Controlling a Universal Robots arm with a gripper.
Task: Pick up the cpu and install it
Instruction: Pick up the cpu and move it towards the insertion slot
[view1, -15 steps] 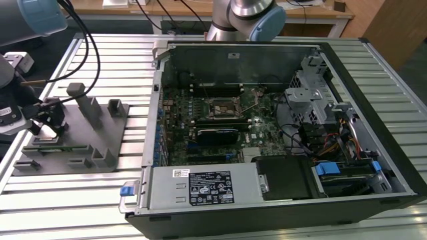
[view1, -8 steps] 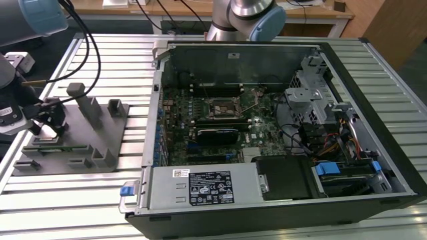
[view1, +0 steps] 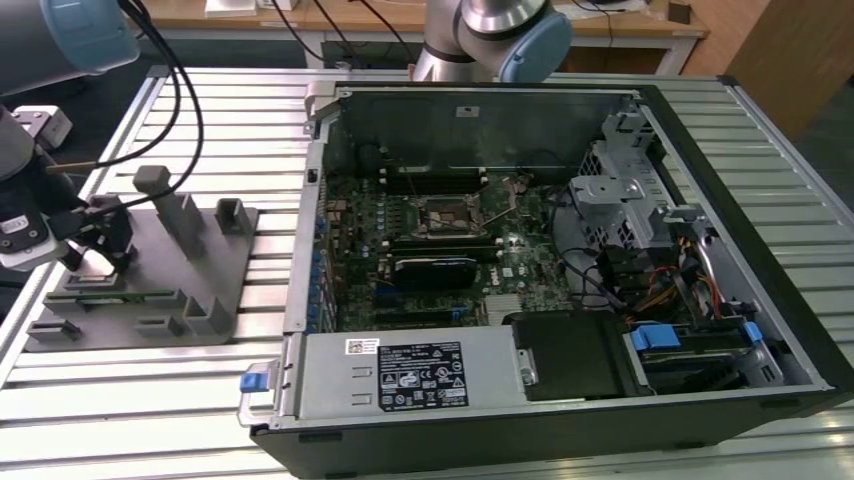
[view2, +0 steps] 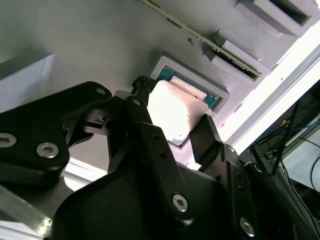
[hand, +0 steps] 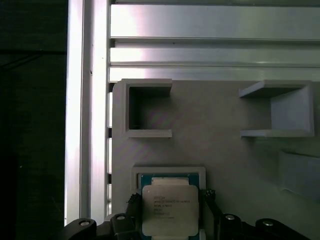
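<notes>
The cpu (hand: 169, 210) is a small square chip with a silvery top, sitting at a white-rimmed pocket on the grey parts fixture (hand: 220, 160). My gripper (hand: 170, 195) has a black finger at each side of the chip, not shut on it. In the second wrist view the cpu (view2: 175, 112) shows bright between the two fingers of the gripper (view2: 175, 105), at the pocket's mouth; whether it is lifted I cannot tell. In the exterior view the gripper (view1: 96, 250) hangs low over the fixture (view1: 200, 265) at the exterior view's left. The black cpu socket (view1: 447, 215) lies in the open computer case (view1: 787, 330).
The fixture carries upright grey posts (view1: 171, 205) and a memory stick (view1: 114, 297) in a slot. Cables (view1: 187, 110) hang from the arm above it. The case holds a power supply (view1: 400, 375), drive cage (view1: 621, 200) and wiring. Everything rests on a slatted aluminium table (view1: 120, 400).
</notes>
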